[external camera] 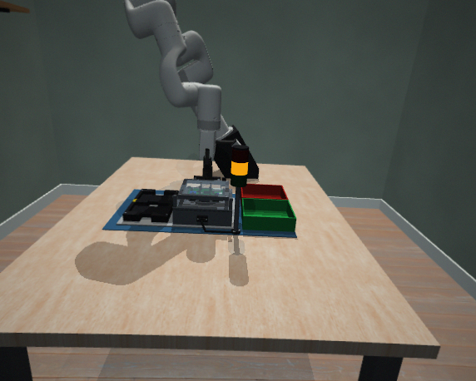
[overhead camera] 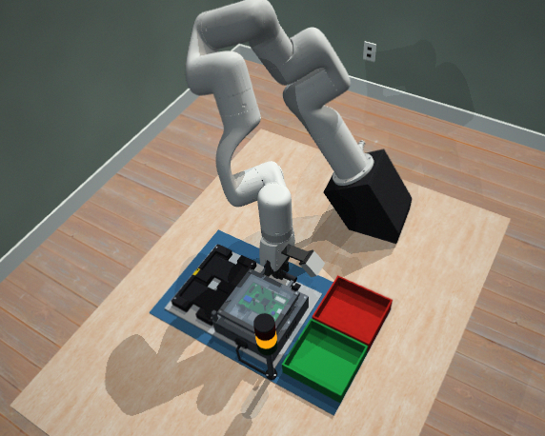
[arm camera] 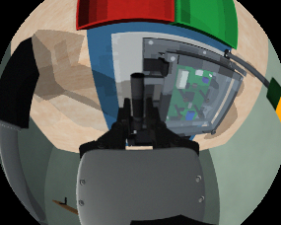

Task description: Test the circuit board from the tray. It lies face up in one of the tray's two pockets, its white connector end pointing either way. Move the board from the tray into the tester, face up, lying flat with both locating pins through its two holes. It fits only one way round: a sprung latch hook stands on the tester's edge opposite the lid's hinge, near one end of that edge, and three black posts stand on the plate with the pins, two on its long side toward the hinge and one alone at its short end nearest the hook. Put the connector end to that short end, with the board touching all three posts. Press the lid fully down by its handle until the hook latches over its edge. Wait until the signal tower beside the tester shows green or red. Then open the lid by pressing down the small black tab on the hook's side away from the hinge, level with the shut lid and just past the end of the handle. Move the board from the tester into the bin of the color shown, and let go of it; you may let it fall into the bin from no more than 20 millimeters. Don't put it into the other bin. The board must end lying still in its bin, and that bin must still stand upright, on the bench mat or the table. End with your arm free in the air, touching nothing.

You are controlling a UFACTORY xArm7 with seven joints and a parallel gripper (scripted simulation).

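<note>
The green circuit board (overhead camera: 263, 301) lies inside the dark tester (overhead camera: 262, 314) under its clear lid, which is down. It also shows through the lid in the wrist view (arm camera: 190, 97). My gripper (overhead camera: 273, 275) points straight down at the lid's far edge, by the handle, with its fingers close together and nothing between them. I cannot tell whether the fingertips touch the handle. The signal tower (overhead camera: 266, 333) at the tester's front corner glows amber, as in the exterior view (external camera: 239, 167).
The black tray (overhead camera: 206, 283) stands left of the tester on the blue mat, with both pockets empty. The red bin (overhead camera: 353, 309) and the green bin (overhead camera: 326, 358) stand right of the tester, both empty. The black arm base (overhead camera: 369, 195) stands behind.
</note>
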